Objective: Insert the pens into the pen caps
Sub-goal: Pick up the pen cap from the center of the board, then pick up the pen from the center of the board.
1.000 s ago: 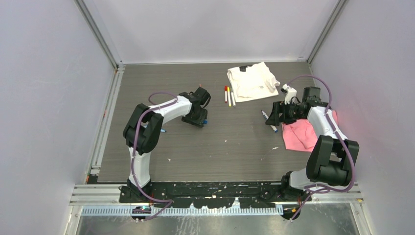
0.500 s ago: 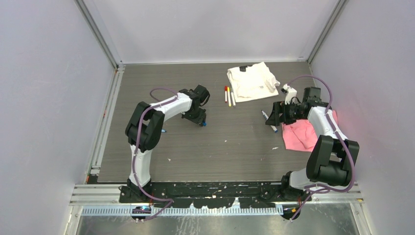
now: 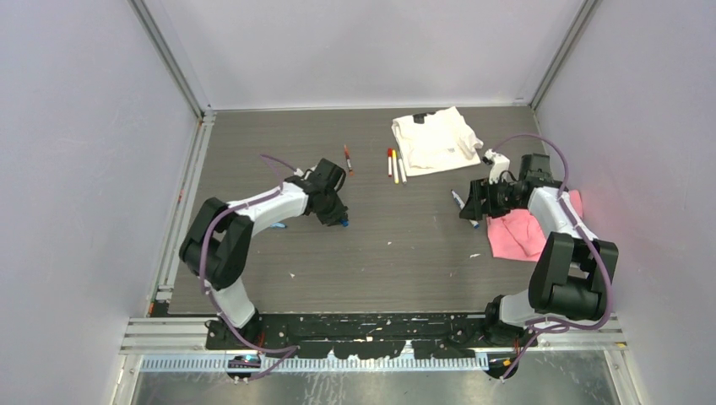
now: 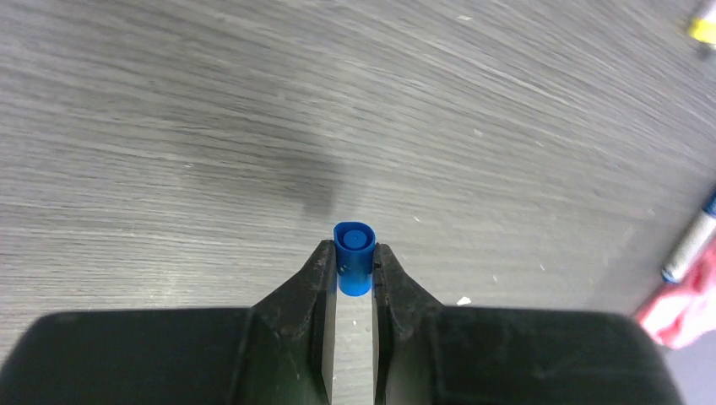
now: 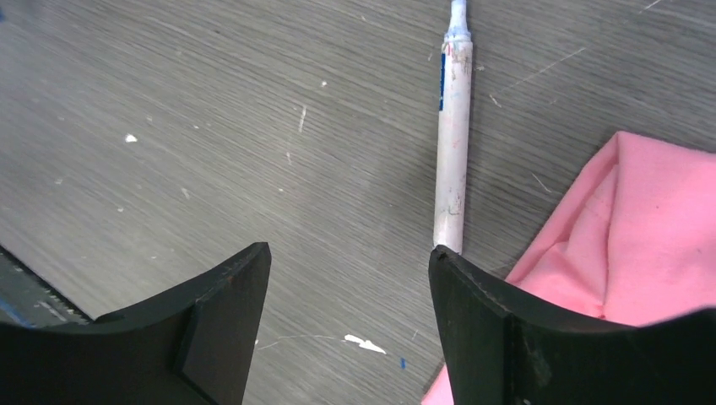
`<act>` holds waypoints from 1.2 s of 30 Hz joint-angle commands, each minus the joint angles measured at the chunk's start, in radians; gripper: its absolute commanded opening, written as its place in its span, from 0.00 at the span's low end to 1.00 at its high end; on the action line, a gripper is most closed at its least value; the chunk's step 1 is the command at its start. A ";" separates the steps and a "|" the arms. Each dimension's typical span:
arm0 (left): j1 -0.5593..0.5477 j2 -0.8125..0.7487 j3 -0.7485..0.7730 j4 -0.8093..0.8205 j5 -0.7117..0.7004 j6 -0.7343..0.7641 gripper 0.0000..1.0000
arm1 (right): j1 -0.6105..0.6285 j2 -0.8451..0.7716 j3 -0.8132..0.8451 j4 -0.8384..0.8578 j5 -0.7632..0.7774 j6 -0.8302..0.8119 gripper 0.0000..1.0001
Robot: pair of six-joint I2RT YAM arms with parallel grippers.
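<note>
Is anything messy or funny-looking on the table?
A little. The white pen by the pink cloth has a smudged, grubby barrel, and the table around it has scratches and white flecks. The white cloth at the far side lies crumpled. Nothing looks spilled or broken.
</note>
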 commanded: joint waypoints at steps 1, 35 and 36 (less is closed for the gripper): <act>0.004 -0.128 -0.049 0.151 0.081 0.164 0.01 | 0.056 0.016 -0.018 0.094 0.133 0.022 0.72; 0.005 -0.209 -0.155 -0.066 0.051 0.141 0.01 | 0.195 0.282 0.123 0.122 0.419 0.037 0.48; 0.004 -0.199 -0.150 -0.075 0.051 0.144 0.01 | 0.198 0.285 0.125 0.118 0.419 0.033 0.46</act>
